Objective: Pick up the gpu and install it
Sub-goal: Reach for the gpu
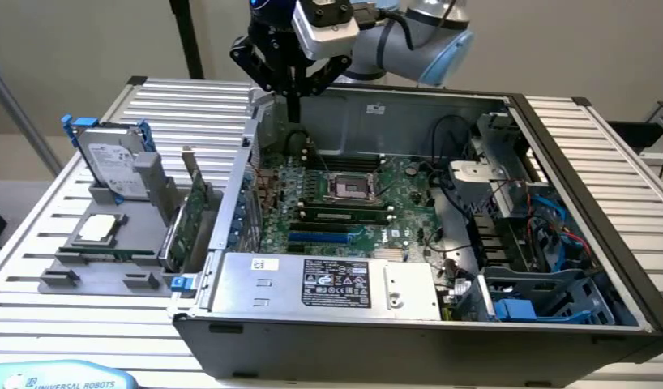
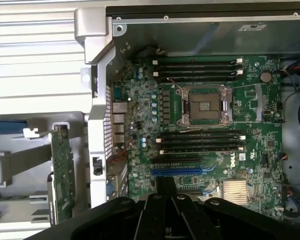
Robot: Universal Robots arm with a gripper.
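Gripper: fingers are pressed together into one thin point, aimed straight down. Nothing is pinched between them. In the wrist view the gripper is seen shut and bare over the motherboard, near the blue slot.

Position: the gripper is held high above the rear of the open computer case, clear of every part inside it.

The gpu is not in hand. It is stood on edge in the grey holder on the slatted table, just outside the case wall on the exterior view's left, well apart from the gripper. In the wrist view the gpu is seen edge-on as a narrow green strip.

Also racked in the holder: the hard drive, upright with blue rails, and the CPU chip, laid flat. Neither is wanted.

Step judged to be in hand: the reach for the card; the pick is not yet made.

To be done well, it is judged:
- the fingers are spread before the descent, not during it;
- the jaws are lined up across the thin board, so the two faces are clamped;
- the grip is taken on the top edge near its middle, away from the metal end bracket;
- the card is lifted straight up from the holder, so it is not twisted.
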